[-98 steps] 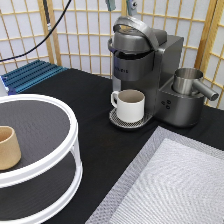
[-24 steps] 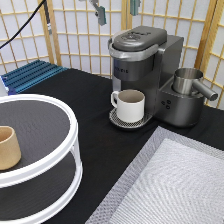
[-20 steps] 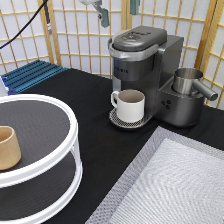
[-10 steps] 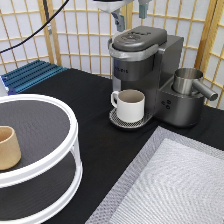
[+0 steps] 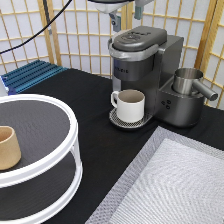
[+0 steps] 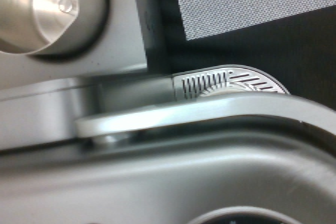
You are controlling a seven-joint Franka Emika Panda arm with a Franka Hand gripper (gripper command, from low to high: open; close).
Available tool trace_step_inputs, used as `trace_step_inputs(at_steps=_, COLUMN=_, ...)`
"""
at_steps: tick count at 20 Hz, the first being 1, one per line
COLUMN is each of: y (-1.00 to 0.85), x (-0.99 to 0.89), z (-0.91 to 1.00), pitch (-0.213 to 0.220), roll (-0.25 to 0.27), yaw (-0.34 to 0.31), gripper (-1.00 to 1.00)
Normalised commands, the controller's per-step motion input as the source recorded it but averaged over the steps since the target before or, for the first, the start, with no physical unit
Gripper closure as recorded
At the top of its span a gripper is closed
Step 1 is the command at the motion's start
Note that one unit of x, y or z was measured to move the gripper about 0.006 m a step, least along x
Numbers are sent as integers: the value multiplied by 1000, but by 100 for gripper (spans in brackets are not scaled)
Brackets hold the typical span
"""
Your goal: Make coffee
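The pincer hung at the exterior view's top, directly above the lid of the coffee maker, apart from it, with two fingers partly open and nothing between them. A moment earlier it had been further toward the exterior view's left and higher; it had since swung across and dropped over the lid. Some seconds before that the lid stood raised, and it now lay shut. I judge from this that the pod was already loaded, though that cannot be confirmed. The coffee itself was nowhere visible in this view; if it was in the machine, the closed lid hid it. The mug sat on the drip tray under the spout. A steel jug stood on the machine's side toward the exterior view's right. A tan cup rested on the white two-tier stand at the exterior view's left. A grey mat covered the bench at the exterior view's bottom right. The arm above the fingers was cut off by the frame.

In the wrist view, the machine's lid edge filled the picture from close by, with the grille of the drip tray below it and the jug's rim at one corner. No pod showed there either.
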Motion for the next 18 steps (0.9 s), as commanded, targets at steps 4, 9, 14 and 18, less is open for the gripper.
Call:
trace_step_inputs(at_steps=4, y=-244, x=-261, z=-106, pitch=-33, roll=-70, yaw=0, gripper=-100)
trace_step_inputs(at_steps=9, y=-283, x=-174, z=-110, pitch=-33, roll=-68, yaw=0, gripper=-100)
trace_step_inputs(at_steps=14, y=-230, x=-129, z=-193, pitch=-30, roll=-45, yaw=0, gripper=-100)
trace_step_inputs(at_steps=18, y=-8, x=-151, z=-312, pitch=-22, roll=-53, yaw=0, gripper=-100)
